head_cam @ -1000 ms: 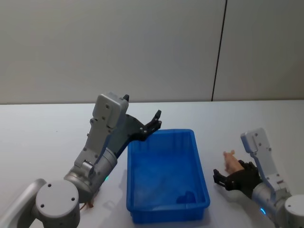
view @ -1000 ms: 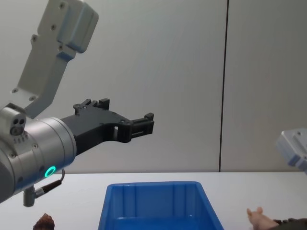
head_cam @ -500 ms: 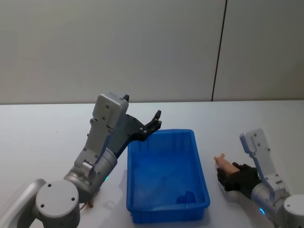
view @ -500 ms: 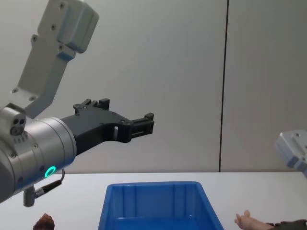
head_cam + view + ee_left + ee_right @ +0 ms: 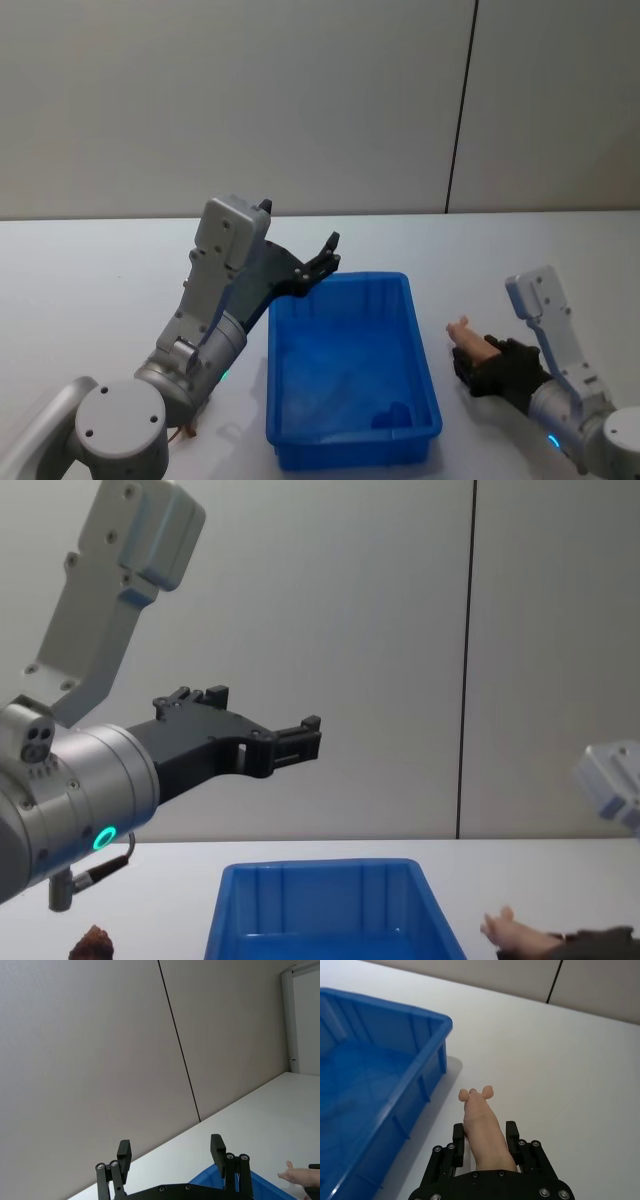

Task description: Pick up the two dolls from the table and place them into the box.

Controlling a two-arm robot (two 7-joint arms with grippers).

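Note:
The pale pink doll (image 5: 464, 334) (image 5: 481, 1122) (image 5: 508, 933) sticks out forward from between the fingers of my right gripper (image 5: 472, 362) (image 5: 485, 1134), which is shut on it. It is low over the white table (image 5: 90, 290), just right of the blue box (image 5: 340, 279) (image 5: 395, 1014) (image 5: 320, 866). The small reddish-brown doll (image 5: 92, 943) lies on the table left of the box, under my left arm. My left gripper (image 5: 329, 254) (image 5: 170, 1147) (image 5: 306, 738) hangs open above the box's far left corner, with nothing in it.
A grey wall with a dark vertical seam (image 5: 460, 110) stands behind the table. White tabletop (image 5: 560, 1060) stretches to the right of and beyond the box. My left arm's big grey link (image 5: 120, 570) rises over the left side.
The right gripper has shut on the pink doll and carried it a little left, toward the box. The left arm has not moved.

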